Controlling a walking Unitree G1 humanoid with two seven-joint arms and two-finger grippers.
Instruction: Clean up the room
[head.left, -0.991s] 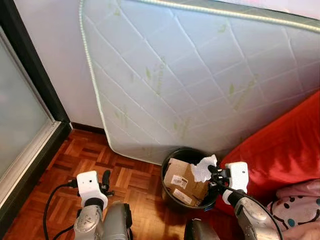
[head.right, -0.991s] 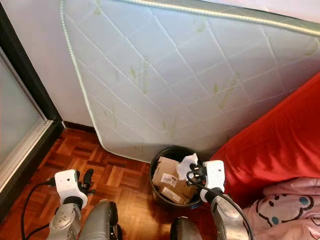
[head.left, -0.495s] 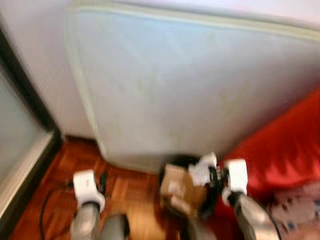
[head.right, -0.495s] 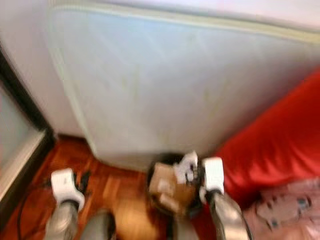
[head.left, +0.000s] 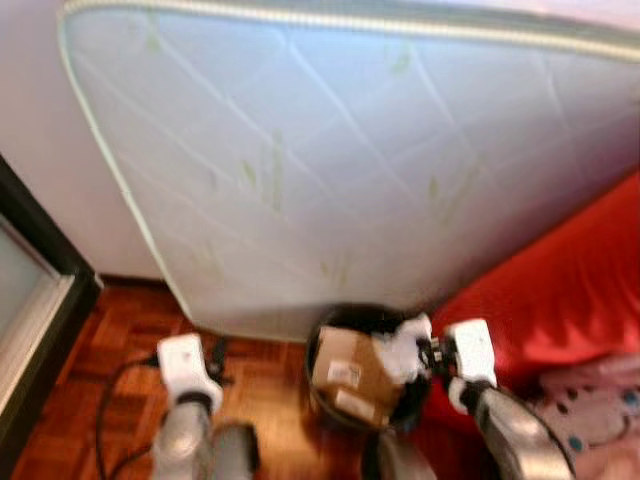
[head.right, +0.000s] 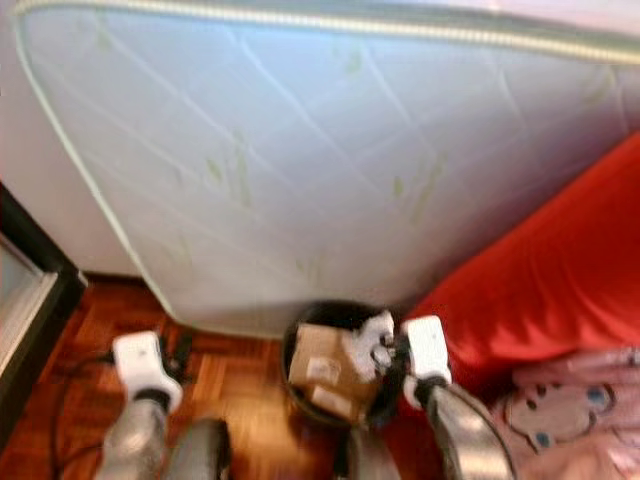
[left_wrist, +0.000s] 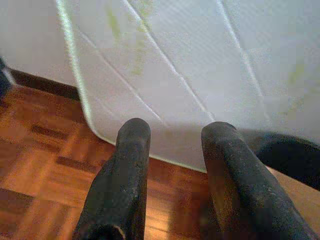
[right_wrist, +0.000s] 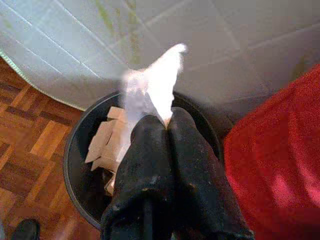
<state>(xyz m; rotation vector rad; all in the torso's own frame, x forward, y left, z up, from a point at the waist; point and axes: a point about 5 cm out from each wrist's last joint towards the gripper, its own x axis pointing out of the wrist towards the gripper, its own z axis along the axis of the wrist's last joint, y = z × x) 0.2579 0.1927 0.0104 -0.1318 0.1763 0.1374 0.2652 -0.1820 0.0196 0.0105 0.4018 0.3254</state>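
A black round bin (head.left: 340, 325) stands on the parquet against the mattress, with a brown cardboard box (head.left: 345, 372) inside it. My right gripper (head.left: 425, 350) is shut on a crumpled white tissue (head.left: 403, 345) and holds it over the bin's right rim. In the right wrist view the tissue (right_wrist: 150, 87) sticks up from between the closed fingers (right_wrist: 150, 165), with the bin (right_wrist: 80, 145) below it. My left gripper (left_wrist: 172, 165) is open with nothing between its fingers, low over the floor left of the bin.
A white quilted mattress (head.left: 350, 150) leans on the wall behind the bin. A red sofa (head.left: 560, 290) with a pink spotted cloth (head.left: 600, 390) fills the right. A dark door frame (head.left: 40, 270) runs along the left. A black cable (head.left: 110, 400) loops from my left gripper back to its arm.
The camera has swung, shifting the whole scene; the views are still blurred. My right gripper keeps the tissue over the bin. The left arm stays low at the left.
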